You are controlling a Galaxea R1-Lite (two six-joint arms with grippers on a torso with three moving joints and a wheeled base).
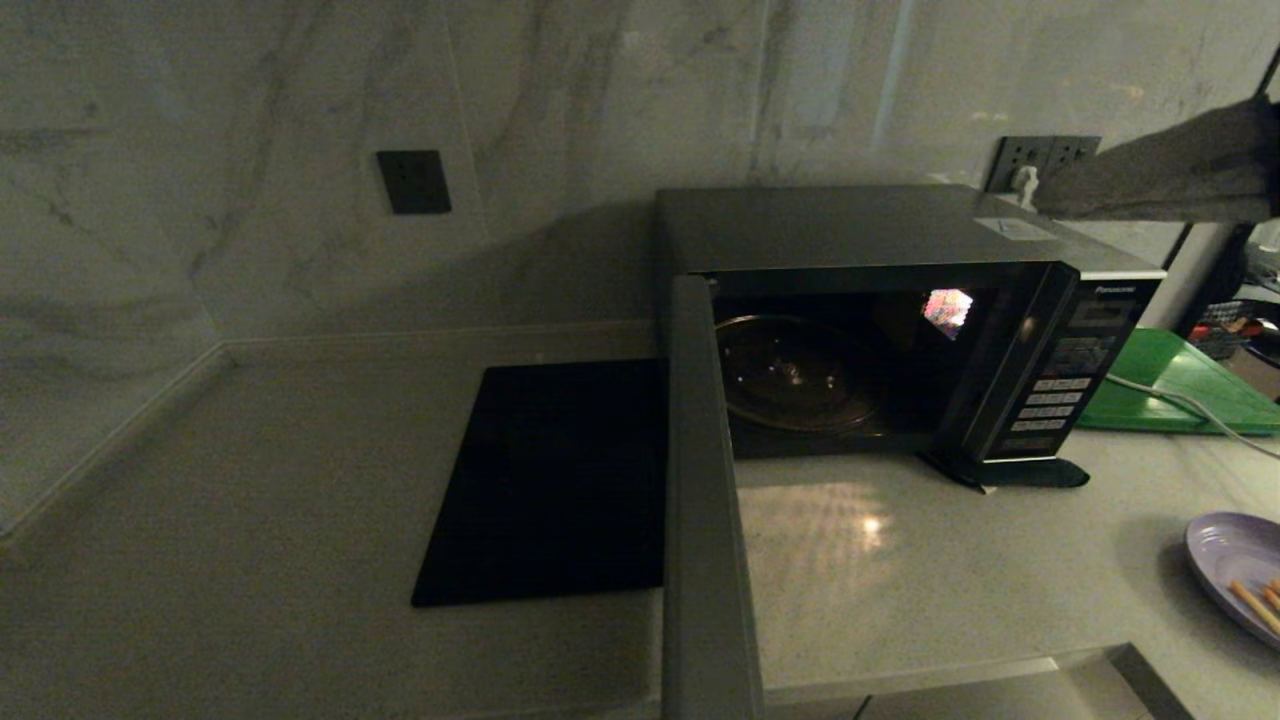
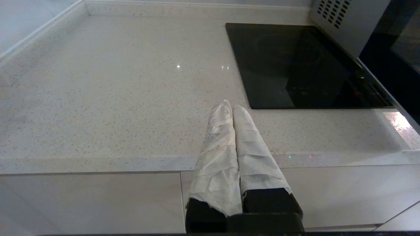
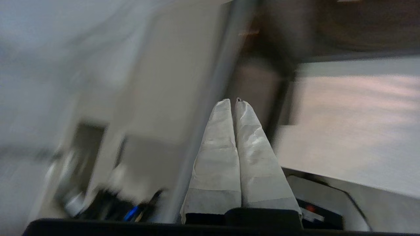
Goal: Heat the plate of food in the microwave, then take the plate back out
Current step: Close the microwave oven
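Note:
The microwave [image 1: 900, 225] stands at the back of the counter, its door [image 1: 700, 480] swung wide open towards me. Inside, the glass turntable [image 1: 795, 375] is bare and the cavity is lit. The plate of food [image 1: 1235, 565], pale lavender with orange sticks [image 1: 1255, 605], rests on the counter at the far right, half cut off by the view's edge. My left gripper [image 2: 229, 106] hangs shut and empty over the counter's front edge, left of the microwave [image 2: 344, 23]. My right gripper [image 3: 233, 101] is shut and empty, in a blurred view, close to a tall grey edge. Only the right gripper shows in the head view.
A flat black glass square [image 1: 560, 480] is set into the counter left of the open door, and shows again [image 2: 295, 65] beyond the left gripper. A green board [image 1: 1170, 385] and a white cable [image 1: 1190, 405] lie right of the microwave. Marble walls close the back and left.

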